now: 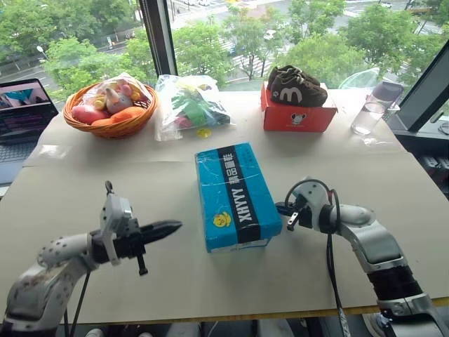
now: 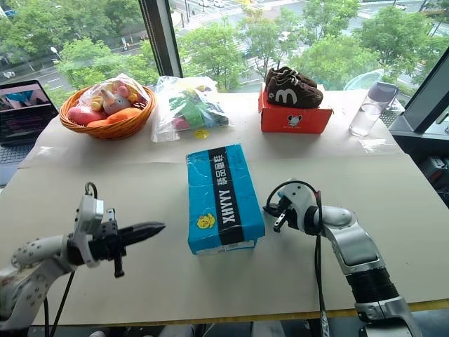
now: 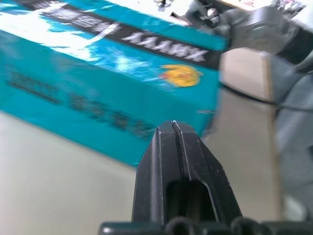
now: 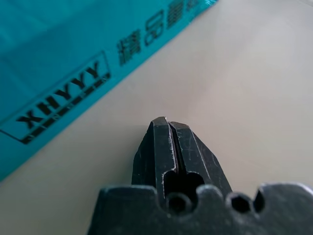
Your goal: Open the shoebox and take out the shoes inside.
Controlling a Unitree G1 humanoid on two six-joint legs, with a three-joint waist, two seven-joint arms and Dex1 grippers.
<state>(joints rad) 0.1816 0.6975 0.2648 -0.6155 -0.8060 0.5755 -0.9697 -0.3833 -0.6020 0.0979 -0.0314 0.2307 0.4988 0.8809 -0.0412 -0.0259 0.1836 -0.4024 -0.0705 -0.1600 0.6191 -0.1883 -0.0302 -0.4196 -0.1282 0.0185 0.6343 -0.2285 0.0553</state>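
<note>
The shoebox (image 1: 234, 196) lies closed in the middle of the table (image 1: 84, 182), between the clenched, empty left gripper (image 1: 172, 226) and right gripper (image 1: 283, 208); pushing its side with closed fingers may slide it instead of lifting the lid.

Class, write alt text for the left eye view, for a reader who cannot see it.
A closed blue shoebox lies on a table between the robot's two arms; the left pincer and right pincer are both shut and hold nothing. Along the far edge sit a basket of toys, a plastic bag, brown shoes on a red box, and a cup.
</note>
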